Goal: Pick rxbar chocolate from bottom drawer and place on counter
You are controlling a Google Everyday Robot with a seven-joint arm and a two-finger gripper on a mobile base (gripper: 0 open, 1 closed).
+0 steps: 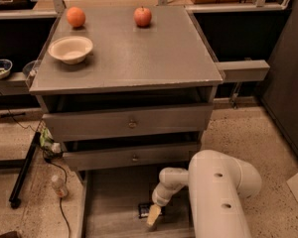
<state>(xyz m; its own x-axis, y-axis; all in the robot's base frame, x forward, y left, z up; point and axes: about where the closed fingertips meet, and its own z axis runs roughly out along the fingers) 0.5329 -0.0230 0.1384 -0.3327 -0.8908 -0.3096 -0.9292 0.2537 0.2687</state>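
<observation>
Down inside the bottom drawer point(114, 197), low over its floor and toward its right front part: the gripper point(153, 217), on a white arm point(218, 197) bent in from the drawer's right side. Drawer pulled out from under the two upper drawers point(132, 124), likely to allow an approach from above. Flat on the drawer floor, touching or just beside the gripper tip on its left: the rxbar chocolate point(143, 210), partly hidden. Gripper open, not clamped on the bar. Judged as the grasp step, with the lift not yet done. Above and behind the bottom drawer: the counter point(139, 58), the goal for the bar. Farthest back from the drawer, an orange point(75, 17) and an apple point(143, 16); toward the drawer's left side, a bowl point(70, 48). Better to set down on the bare part nearest the drawer, away from these. Risk of catching the upper drawers' fronts when lifting; advisable to draw back first, then rise.
</observation>
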